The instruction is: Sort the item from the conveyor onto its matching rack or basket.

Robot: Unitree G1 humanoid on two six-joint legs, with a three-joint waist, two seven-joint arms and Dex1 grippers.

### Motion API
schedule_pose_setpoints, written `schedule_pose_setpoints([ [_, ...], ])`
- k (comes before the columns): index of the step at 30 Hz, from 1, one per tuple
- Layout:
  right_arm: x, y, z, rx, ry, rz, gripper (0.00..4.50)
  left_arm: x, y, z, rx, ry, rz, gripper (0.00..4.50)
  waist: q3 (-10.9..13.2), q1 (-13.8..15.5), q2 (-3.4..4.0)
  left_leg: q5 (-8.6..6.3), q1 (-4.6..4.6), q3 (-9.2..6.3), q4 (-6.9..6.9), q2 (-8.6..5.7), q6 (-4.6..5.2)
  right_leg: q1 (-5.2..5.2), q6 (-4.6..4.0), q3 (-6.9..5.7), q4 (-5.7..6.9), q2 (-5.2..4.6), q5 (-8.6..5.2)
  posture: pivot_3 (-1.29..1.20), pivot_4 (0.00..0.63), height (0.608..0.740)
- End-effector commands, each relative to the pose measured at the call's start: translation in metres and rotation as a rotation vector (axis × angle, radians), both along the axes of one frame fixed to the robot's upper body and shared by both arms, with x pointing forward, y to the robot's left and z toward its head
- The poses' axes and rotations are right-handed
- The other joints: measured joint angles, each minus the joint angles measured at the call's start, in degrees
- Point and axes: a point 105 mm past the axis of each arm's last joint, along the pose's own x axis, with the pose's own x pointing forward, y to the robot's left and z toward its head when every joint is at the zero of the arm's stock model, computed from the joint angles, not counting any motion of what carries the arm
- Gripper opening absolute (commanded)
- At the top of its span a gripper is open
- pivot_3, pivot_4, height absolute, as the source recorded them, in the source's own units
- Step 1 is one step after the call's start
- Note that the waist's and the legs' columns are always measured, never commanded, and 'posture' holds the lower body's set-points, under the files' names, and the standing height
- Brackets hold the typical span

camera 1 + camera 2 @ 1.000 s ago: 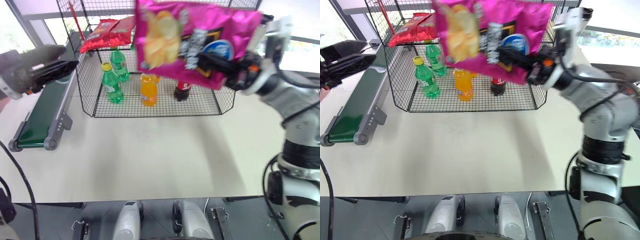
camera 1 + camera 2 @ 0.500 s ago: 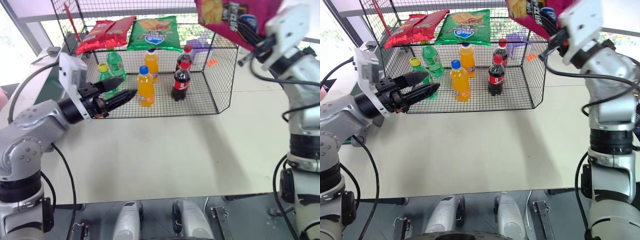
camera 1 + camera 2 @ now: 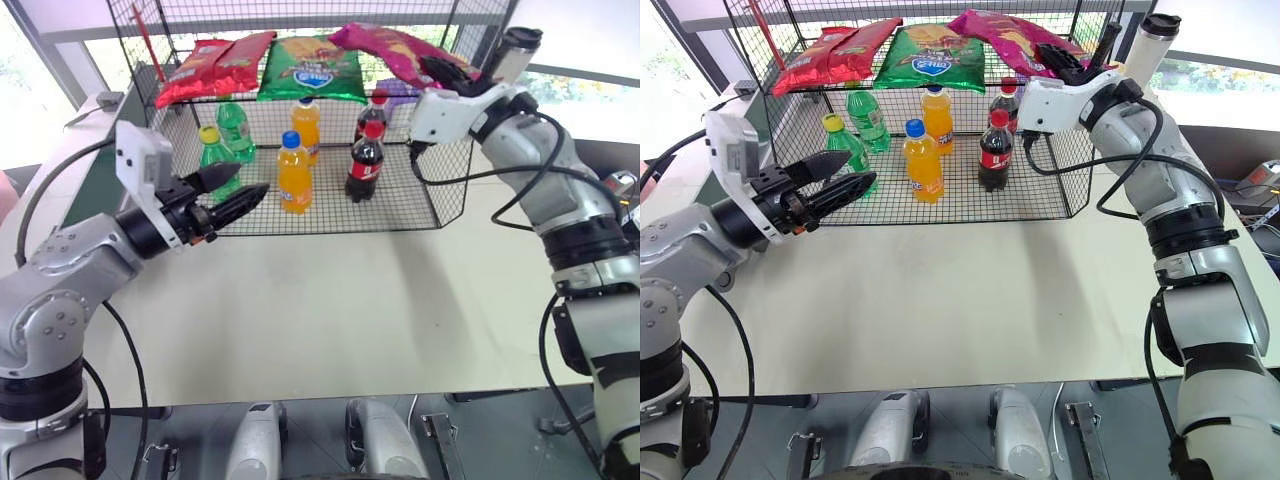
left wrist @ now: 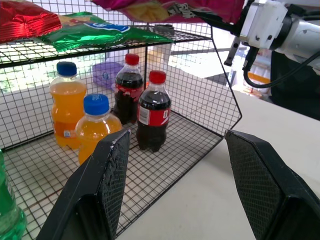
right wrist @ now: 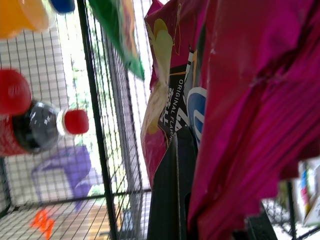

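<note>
The item, a magenta-pink crisp bag (image 3: pixel 385 45), lies tilted over the right end of the rack's (image 3: pixel 1070 160) upper mesh shelf, beside the green chip bag. My right gripper (image 3: pixel 440 72) is shut on the bag's near edge. In the right wrist view the bag (image 5: pixel 240 100) hangs close against a black finger (image 5: pixel 172 200). My left gripper (image 3: pixel 235 190) stands open in front of the rack's left half, level with the bottles and holding nothing. Its two fingers (image 4: pixel 100 190) are wide apart. The conveyor (image 3: pixel 90 165) shows partly behind my left arm.
Two red chip bags (image 3: pixel 215 65) and a green chip bag (image 3: pixel 310 68) lie on the upper shelf. Green (image 3: pixel 215 155), orange (image 3: pixel 290 175) and cola bottles (image 3: pixel 365 160) stand on the lower floor. A white tumbler (image 3: pixel 1145 45) stands behind my right wrist. The pale table (image 3: pixel 330 300) spreads in front.
My right gripper rolled over and carried the bag forward and down from high in front of the camera onto the upper shelf. My left arm swung in from the left, then held still.
</note>
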Motion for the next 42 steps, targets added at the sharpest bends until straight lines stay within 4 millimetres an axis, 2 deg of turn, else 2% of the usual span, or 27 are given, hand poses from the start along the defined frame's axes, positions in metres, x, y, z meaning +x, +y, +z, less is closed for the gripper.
schedule_pose_setpoints([
  [1, 0.001, -0.013, 0.030, -0.032, -0.128, -0.100, 0.00, -0.003, 0.001, 0.012, -0.003, -0.067, 0.009, 3.12, 0.0, 0.0, 0.00, 0.00, 0.00, 0.00, 0.02, 0.00, 0.00, 0.00, 0.00, 0.00, 0.01, 0.00, 0.00, 0.00, 0.150, 0.740],
  [7, 0.013, -0.018, 0.037, -0.009, -0.145, -0.179, 0.00, 0.001, -0.002, 0.008, -0.003, -0.065, 0.007, 3.12, 0.0, -0.1, 0.00, 0.00, 0.00, 0.00, 0.00, 0.00, 0.00, 0.00, -0.02, 0.00, 0.01, 0.00, 0.00, 0.00, 0.150, 0.740],
  [13, 0.029, 0.004, 0.023, 0.146, 0.016, -0.113, 0.00, 0.002, -0.006, 0.003, 0.006, -0.064, 0.014, 3.12, 0.0, -0.4, 0.00, 0.01, 0.05, 0.01, -0.03, 0.01, 0.00, 0.00, -0.01, 0.01, 0.04, 0.03, 0.01, 0.00, 0.150, 0.740],
  [20, 0.041, 0.014, 0.021, 0.253, 0.117, -0.108, 0.00, 0.002, -0.006, 0.000, 0.006, -0.065, 0.033, 3.12, 0.0, 0.1, 0.01, 0.01, 0.00, 0.01, -0.01, 0.00, 0.00, 0.00, 0.00, 0.01, 0.02, 0.00, 0.01, 0.00, 0.150, 0.740],
  [23, 0.043, 0.013, 0.020, 0.272, 0.150, -0.106, 0.95, 0.002, -0.006, -0.002, 0.009, -0.064, 0.039, 3.18, 0.0, -0.1, 0.01, 0.01, 0.01, 0.01, 0.00, 0.00, 0.00, 0.01, -0.01, 0.01, 0.02, 0.00, 0.01, 0.00, 0.150, 0.740],
  [30, 0.039, 0.012, 0.025, 0.280, 0.187, -0.082, 4.26, 0.003, -0.006, -0.003, 0.010, -0.061, 0.050, 3.18, 0.0, -0.2, 0.00, 0.01, 0.05, 0.00, -0.02, 0.01, 0.00, 0.01, -0.01, 0.01, 0.04, 0.01, 0.01, 0.00, 0.150, 0.740],
  [36, 0.021, 0.020, 0.016, 0.476, 0.525, 0.158, 4.26, 0.005, -0.003, -0.005, 0.015, -0.055, 0.058, 3.18, 0.0, -0.1, 0.01, 0.00, 0.05, 0.00, -0.03, 0.02, 0.01, 0.03, 0.00, 0.00, 0.04, 0.03, 0.01, 0.00, 0.150, 0.740],
  [42, 0.014, 0.011, 0.013, 0.503, 0.669, 0.210, 4.26, 0.008, -0.001, -0.004, 0.020, -0.058, 0.063, 3.18, 0.0, 0.0, 0.02, 0.00, 0.06, 0.00, -0.01, 0.02, 0.01, 0.04, 0.00, -0.01, 0.04, 0.02, 0.01, 0.00, 0.150, 0.740],
])
